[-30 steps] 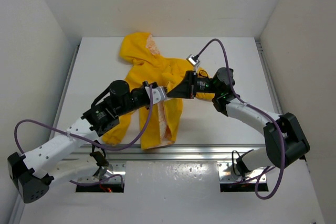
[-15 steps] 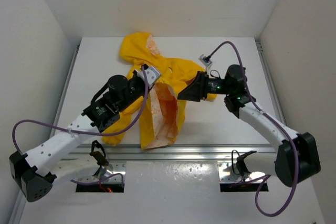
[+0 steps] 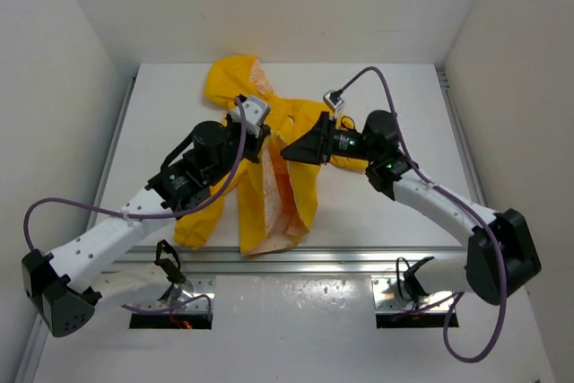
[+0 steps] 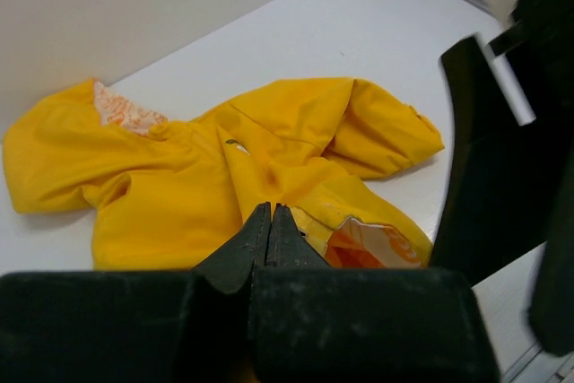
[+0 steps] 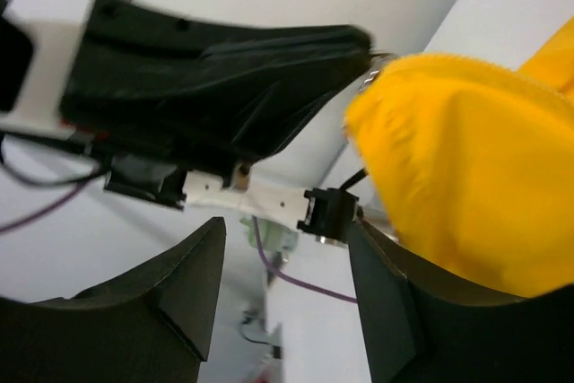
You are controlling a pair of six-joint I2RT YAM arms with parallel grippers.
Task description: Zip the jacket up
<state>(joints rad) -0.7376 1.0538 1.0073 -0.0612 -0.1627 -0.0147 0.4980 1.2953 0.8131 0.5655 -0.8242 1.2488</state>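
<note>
The yellow jacket (image 3: 231, 82) lies crumpled on the white table, hood at the far left. One front panel is turned over and shows its cream and orange lining (image 3: 276, 195). My left gripper (image 3: 265, 144) is shut on the jacket's front edge near the chest and holds it well above the table. Its closed tips (image 4: 269, 208) sit on a yellow fold (image 4: 179, 186). My right gripper (image 3: 289, 153) stands open just to the right, tips facing the left gripper. Nothing is between its fingers (image 5: 193, 284), and the lifted yellow fabric (image 5: 484, 177) hangs beside them.
White walls close in the table (image 3: 395, 87) on three sides. A metal rail (image 3: 359, 257) runs along the near edge. Purple cables loop from both wrists. The right gripper's dark body (image 4: 484, 159) fills the right of the left wrist view.
The right gripper has opened, drawn back to the right, then come in toward the left gripper again. The left gripper moved up and away with the jacket edge, turning the panel lining-up.
</note>
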